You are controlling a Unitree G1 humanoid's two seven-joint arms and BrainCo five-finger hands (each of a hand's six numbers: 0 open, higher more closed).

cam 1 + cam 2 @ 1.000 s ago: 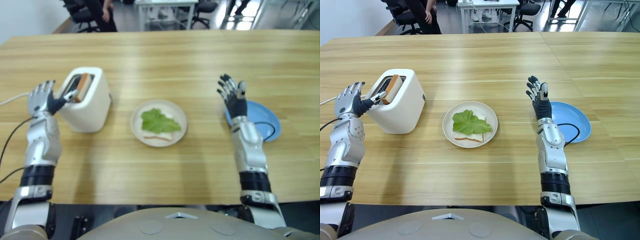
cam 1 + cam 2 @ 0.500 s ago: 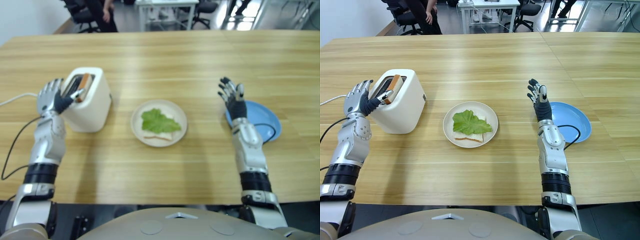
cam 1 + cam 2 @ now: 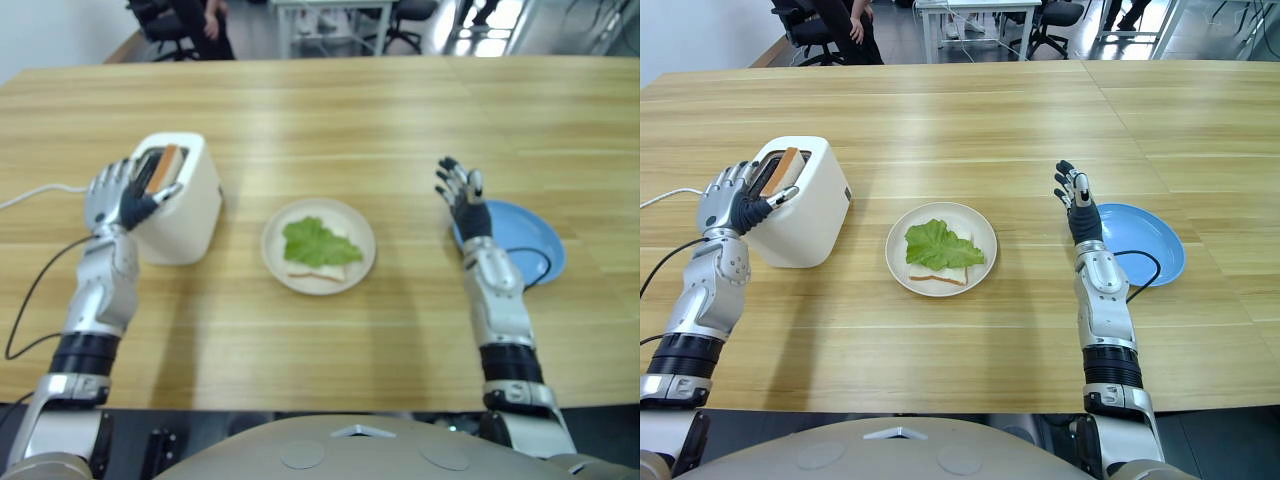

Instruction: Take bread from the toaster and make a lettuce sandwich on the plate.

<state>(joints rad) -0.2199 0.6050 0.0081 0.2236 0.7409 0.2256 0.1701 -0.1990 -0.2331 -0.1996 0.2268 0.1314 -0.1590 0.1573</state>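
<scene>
Pale wooden table (image 3: 970, 120) carries the whole job, with office chairs in the room behind it. One slice of bread (image 3: 787, 166) stands upright in the slot of the white toaster (image 3: 810, 215) on the robot's left, its top edge poking out. Over the last second the left hand (image 3: 732, 198) has come in from the toaster's outer side and now sits against its top left corner, just beside the slice, with its fingers loosely spread and closed on nothing. That suggests the reach for the second slice is nearly finished and the pinch itself has not yet begun. To the right of the toaster, the cream plate (image 3: 897, 262) already holds a bottom slice (image 3: 932, 275) with a lettuce leaf (image 3: 940, 243) lying on it, so the sandwich appears to lack only its top piece. Further right, the right hand (image 3: 1078, 200) has barely shifted. It is raised at the near left edge of the blue plate (image 3: 1152, 248), empty, with its fingers straight and splayed. A white cord (image 3: 670, 195) trails off the toaster's left side.
</scene>
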